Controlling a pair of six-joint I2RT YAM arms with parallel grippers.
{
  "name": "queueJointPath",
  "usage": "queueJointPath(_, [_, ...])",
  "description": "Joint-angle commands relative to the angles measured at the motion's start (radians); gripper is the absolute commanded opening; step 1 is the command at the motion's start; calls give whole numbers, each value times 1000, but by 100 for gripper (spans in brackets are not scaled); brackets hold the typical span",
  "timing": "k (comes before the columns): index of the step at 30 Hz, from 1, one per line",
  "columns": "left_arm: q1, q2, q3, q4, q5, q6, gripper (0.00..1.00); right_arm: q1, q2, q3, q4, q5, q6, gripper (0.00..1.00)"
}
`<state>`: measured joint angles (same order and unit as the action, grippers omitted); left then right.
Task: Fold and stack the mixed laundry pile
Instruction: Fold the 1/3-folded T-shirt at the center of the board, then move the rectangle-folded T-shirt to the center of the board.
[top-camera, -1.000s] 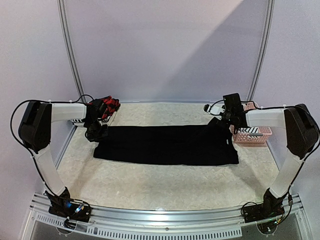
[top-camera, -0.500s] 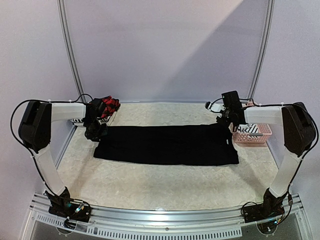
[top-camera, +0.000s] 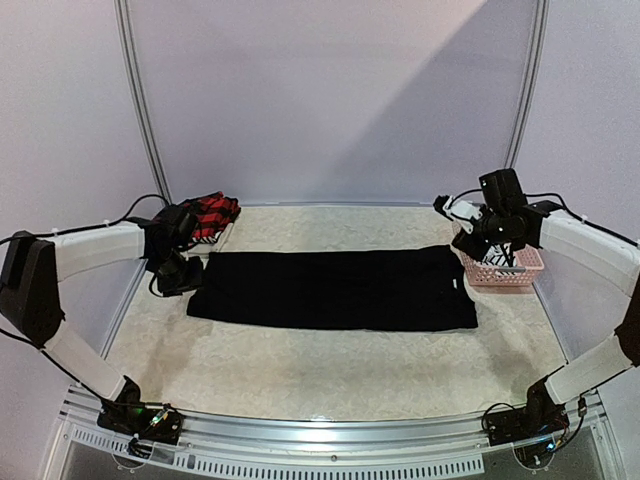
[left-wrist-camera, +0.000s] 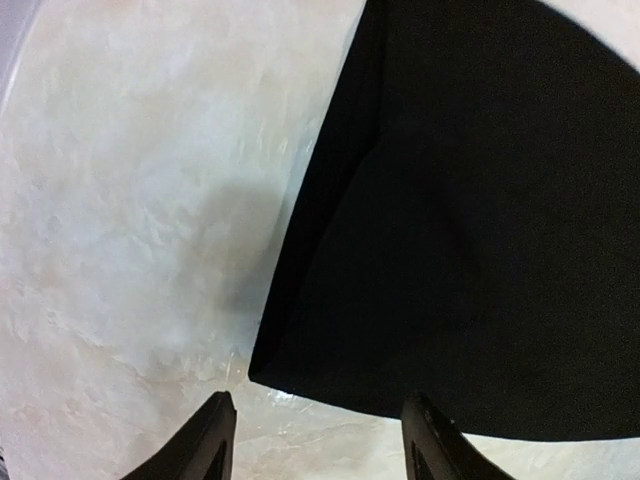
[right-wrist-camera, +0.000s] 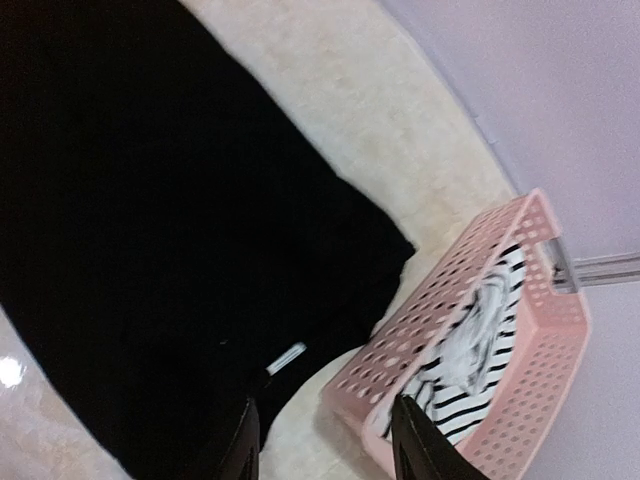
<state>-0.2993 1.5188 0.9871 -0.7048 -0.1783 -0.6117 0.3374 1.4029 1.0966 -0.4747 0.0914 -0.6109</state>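
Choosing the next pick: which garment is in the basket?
The striped top; the black T-shirt lies flat on the table, the red plaid piece far left.

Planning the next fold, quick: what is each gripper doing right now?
Left gripper: open, holding nothing.
Right gripper: open, holding nothing.

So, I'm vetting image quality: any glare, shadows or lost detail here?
Top external: diagonal shadow across the back wall, black T-shirt nearly featureless. Left wrist: soft shadow on the table beside the shirt's edge. Right wrist: small glare spot on the table, pink basket blurred.
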Motion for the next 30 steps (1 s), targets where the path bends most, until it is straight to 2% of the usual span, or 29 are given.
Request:
queueJointPath(1, [2,-13,-108,121,68,-41,59,-4,-14,-135,-188,-119,-40,46])
queueJointPath(6, [10,26,-129,182,55,-66,60,-5,17,-196,-191,-109,-74,48])
queueJointPath(13, [19,98,-129,218,50,-68,54,-6,99,-212,-165,-100,-103,48])
queueJointPath(23, [33,133,-147,214,50,-63,32,-9,198,-237,-114,-37,-146,47])
queueJointPath(27, [33,119,-154,166,45,-56,23,-9,226,-253,-96,-17,-163,37])
queueJointPath(29, [33,106,-160,136,42,-51,17,-10,245,-257,-94,-13,-168,28])
queueJointPath(30, [32,98,-167,123,41,-51,14,-9,254,-259,-92,-13,-173,20])
